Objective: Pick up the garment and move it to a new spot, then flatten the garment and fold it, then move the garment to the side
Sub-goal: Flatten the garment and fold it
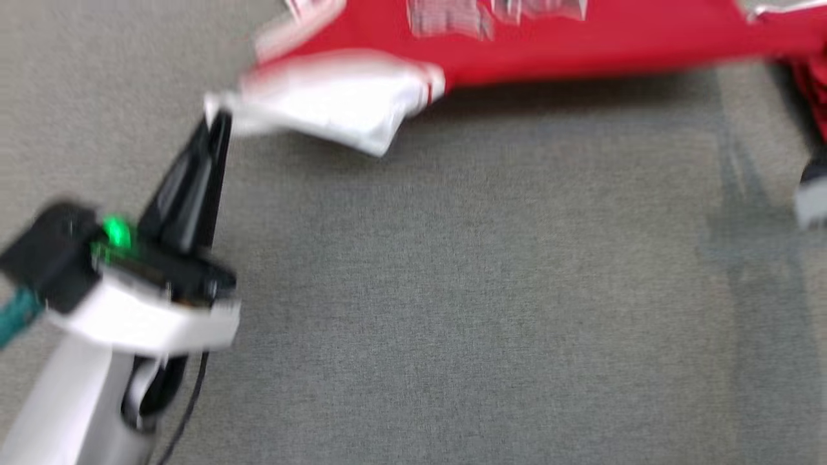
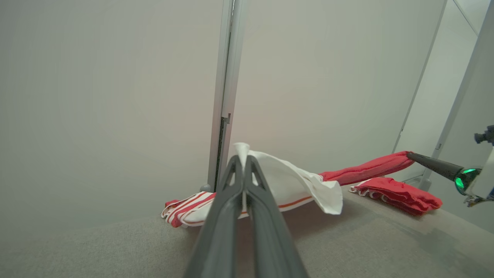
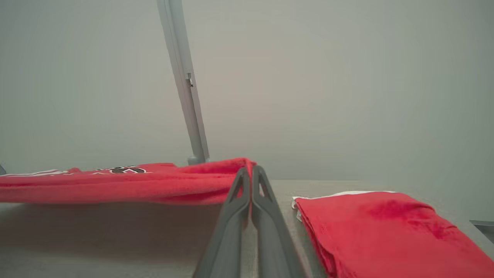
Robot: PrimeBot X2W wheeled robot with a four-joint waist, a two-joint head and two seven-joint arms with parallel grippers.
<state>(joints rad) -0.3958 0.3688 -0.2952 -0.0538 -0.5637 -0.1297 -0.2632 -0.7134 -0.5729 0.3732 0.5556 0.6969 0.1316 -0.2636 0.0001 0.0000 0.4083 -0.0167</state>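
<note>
Hanging stretched between both pincers, garment (image 1: 581, 45) spans above grey carpet (image 1: 452, 290), with shadow beneath. At one end, left pincer (image 2: 243, 159) clamped tight on white sleeve (image 2: 293, 181), fingers together, cloth tip poking out above them. At other end, right pincer (image 3: 251, 170) likewise closed, pinching red edge. Striped part lies on carpet by partition post (image 2: 227, 77). Separate folded red pile (image 3: 386, 227) sits on carpet just beside right pincer. Head view blurred.
</note>
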